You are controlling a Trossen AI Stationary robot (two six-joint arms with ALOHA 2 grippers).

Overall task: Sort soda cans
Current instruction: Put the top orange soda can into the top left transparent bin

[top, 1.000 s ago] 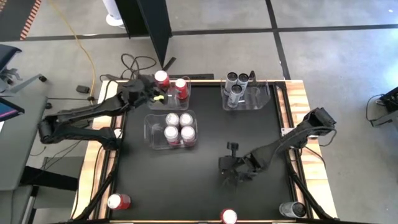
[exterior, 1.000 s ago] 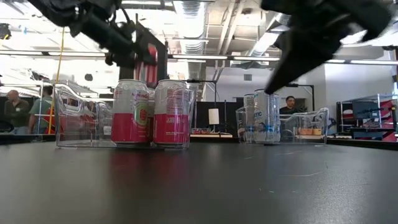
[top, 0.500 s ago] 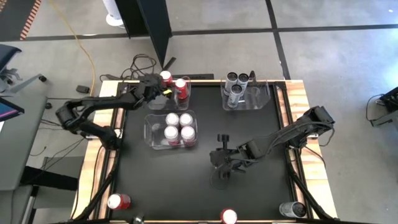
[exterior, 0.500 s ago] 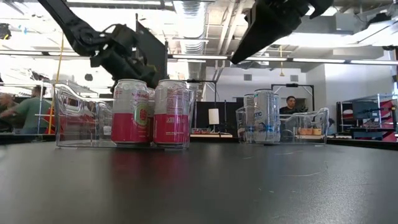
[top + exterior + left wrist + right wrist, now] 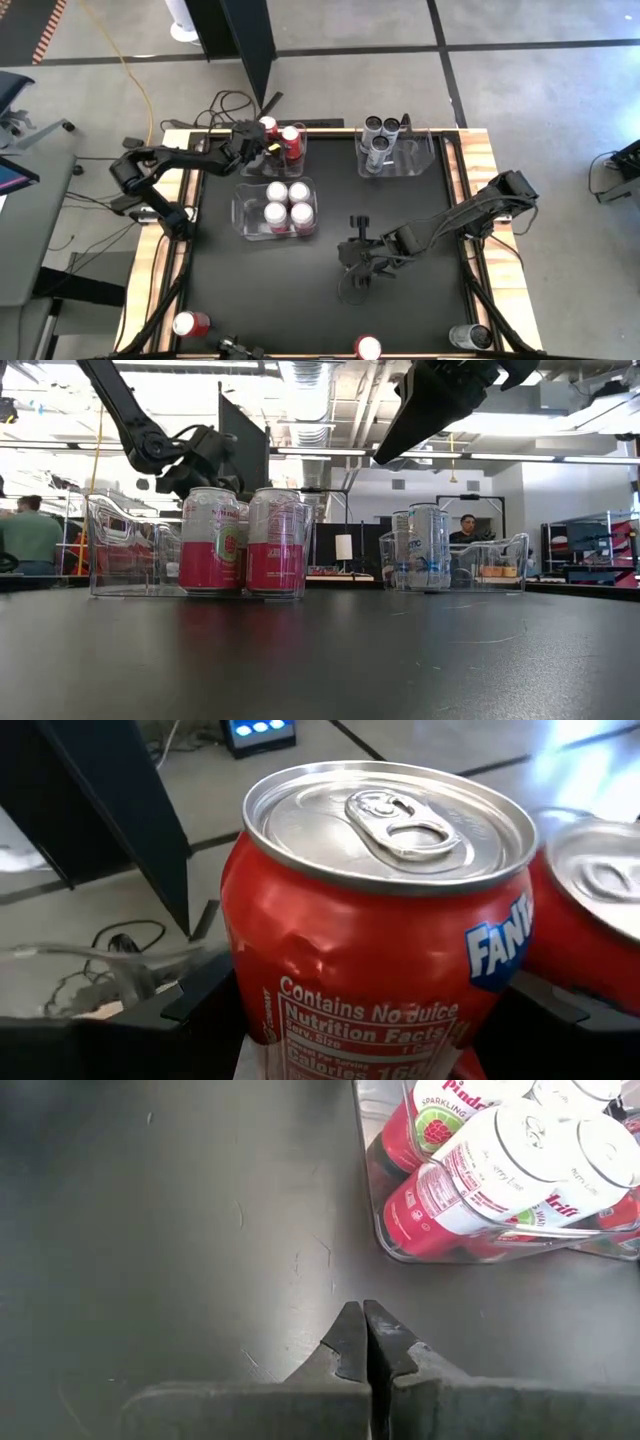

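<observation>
Sorting looks well past halfway: four pink-and-white cans (image 5: pixel 283 203) fill the middle bin (image 5: pixel 243 212), grey cans (image 5: pixel 381 135) stand in the far right bin (image 5: pixel 425 160), and the left claw (image 5: pixel 258 143) grips a red can (image 5: pixel 380 930) in the far left bin beside another (not yet let go). The right claw (image 5: pixel 364 1342), shut and empty, hovers mid-tabletop (image 5: pixel 400 320). Three stray cans (image 5: pixel 190 323) wait along the near edge.

Pink-and-white cans (image 5: pixel 243 542) in clear bin (image 5: pixel 120 550) (foreground), black tabletop (image 5: pixel 320 655)
</observation>
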